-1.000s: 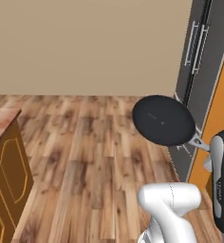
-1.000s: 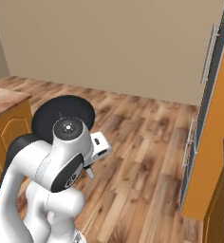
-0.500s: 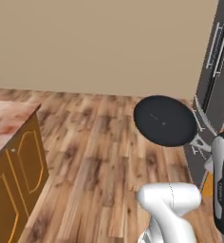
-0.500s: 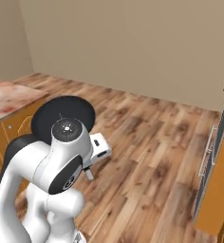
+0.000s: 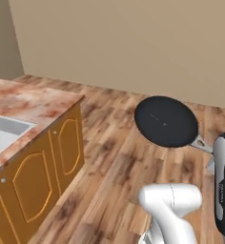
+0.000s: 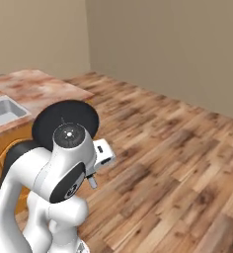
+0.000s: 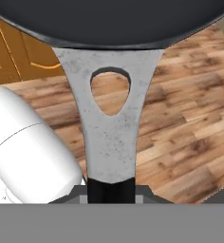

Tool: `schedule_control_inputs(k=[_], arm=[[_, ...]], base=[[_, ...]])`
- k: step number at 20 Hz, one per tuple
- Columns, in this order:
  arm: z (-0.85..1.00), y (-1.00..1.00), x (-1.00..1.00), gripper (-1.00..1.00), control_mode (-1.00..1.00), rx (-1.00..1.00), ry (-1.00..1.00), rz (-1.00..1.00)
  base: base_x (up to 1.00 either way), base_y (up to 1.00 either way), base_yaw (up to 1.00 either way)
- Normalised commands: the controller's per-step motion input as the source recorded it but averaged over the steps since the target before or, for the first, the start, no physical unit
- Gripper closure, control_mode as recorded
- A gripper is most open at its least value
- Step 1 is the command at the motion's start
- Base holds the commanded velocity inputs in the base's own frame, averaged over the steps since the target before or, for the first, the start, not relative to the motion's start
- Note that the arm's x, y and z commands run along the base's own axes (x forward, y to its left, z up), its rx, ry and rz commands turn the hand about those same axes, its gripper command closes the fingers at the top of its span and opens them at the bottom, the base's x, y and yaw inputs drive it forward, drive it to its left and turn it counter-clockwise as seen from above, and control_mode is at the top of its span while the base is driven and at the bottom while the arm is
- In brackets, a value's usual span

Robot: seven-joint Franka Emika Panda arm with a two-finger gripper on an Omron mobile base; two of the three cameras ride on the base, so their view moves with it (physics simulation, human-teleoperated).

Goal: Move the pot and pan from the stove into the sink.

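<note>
The pan (image 5: pixel 166 121) is looking stiff and rather heavy at its round end, so the long grey handle (image 7: pixel 109 128) is the right place to hold. The gripper (image 7: pixel 110 190) is clamping this handle, carrying the pan over the wooden floor (image 5: pixel 119 167), centre right in the left base view. The sink (image 5: pixel 2 133) is lying at the left edge.

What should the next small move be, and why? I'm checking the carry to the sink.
Probably keep driving toward the sink, holding the pan level. The claw is shut on the pan's grey handle, and the pan hangs over the wood floor, well right of the counter and not yet over the basin.
</note>
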Motion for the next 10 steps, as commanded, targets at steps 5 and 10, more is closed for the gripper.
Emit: schedule_control_inputs(k=[5, 10], arm=[[0.00, 0.00, 0.00, 1.00, 1.00, 0.00, 0.00, 0.00], [0.00, 0.00, 0.00, 1.00, 1.00, 0.00, 0.00, 0.00]], base=[[0.00, -0.07, 0.47], [0.00, -0.05, 0.47]])
